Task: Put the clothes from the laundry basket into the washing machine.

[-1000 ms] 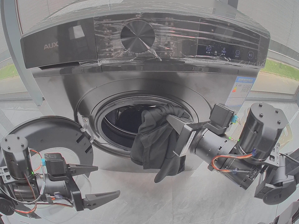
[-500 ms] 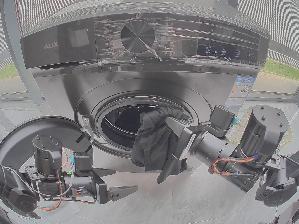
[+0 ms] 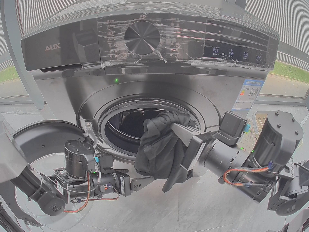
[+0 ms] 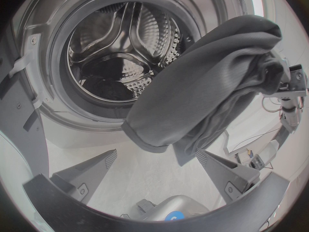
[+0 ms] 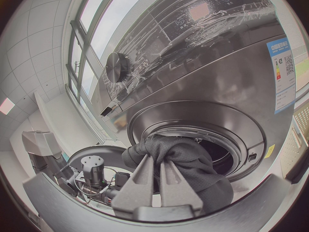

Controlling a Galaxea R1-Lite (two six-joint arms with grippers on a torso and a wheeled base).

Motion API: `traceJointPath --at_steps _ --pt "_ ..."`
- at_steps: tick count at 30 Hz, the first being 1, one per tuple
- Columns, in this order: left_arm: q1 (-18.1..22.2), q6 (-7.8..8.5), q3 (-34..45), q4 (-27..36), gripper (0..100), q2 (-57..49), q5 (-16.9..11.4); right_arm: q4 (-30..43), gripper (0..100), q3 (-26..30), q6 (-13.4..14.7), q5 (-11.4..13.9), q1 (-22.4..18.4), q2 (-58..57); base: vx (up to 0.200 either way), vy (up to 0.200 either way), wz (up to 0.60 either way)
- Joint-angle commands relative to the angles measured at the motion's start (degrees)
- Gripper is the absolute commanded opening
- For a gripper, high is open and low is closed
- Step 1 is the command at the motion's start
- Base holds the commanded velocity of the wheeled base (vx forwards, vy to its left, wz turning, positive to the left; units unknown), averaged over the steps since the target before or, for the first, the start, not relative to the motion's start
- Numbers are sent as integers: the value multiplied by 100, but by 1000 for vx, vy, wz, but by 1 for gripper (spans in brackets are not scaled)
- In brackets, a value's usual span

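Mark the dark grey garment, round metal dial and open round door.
dark grey garment (image 3: 157, 149), head view, middle fold
round metal dial (image 3: 142, 37), head view, centre
open round door (image 3: 42, 139), head view, inner face

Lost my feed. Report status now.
Right gripper shut on dark garment at drum mouth. Left gripper open at its hanging hem. Garment mostly outside the washing machine. Door open.

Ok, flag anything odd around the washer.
The dark garment, pinched by the right gripper, hangs bunched outside the drum opening, its tail dangling below the rim. Crinkled plastic film covers the control panel.
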Motion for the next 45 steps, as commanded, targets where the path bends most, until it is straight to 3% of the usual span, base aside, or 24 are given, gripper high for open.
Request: traceJointPath --at_steps 1,4,7,12,17,24,31,32,39,45 --pt "4 31 8 -16 100 284 163 -8 0 13 -8 1 14 -44 0 0 0" --pt "-5 58 -63 -69 100 424 453 -8 0 4 -8 10 23 -35 0 0 0" --pt "-5 58 -106 -332 100 521 541 -8 0 4 -8 1 58 -35 0 0 0" --pt "13 40 -159 -877 100 697 550 -131 0 13 -34 1 76 -35 0 0 0" --pt "13 181 -106 -1589 100 1031 506 -131 0 13 -52 1 76 -35 0 0 0" --pt "-22 198 -133 -2556 100 1488 462 -140 0 13 -52 1 84 -26 0 0 0" --pt "-137 216 -80 -2978 100 1602 278 -131 0 22 -52 1 76 -26 0 0 0" --pt "-137 216 -80 -2995 0 1602 269 -131 0 22 -52 10 76 -26 0 0 0" --pt "-233 207 113 -3329 0 1444 278 -140 0 75 -52 19 49 -9 0 0 0" --pt "-559 207 895 -3435 0 477 286 -149 0 435 -78 142 -294 -9 0 0 0"
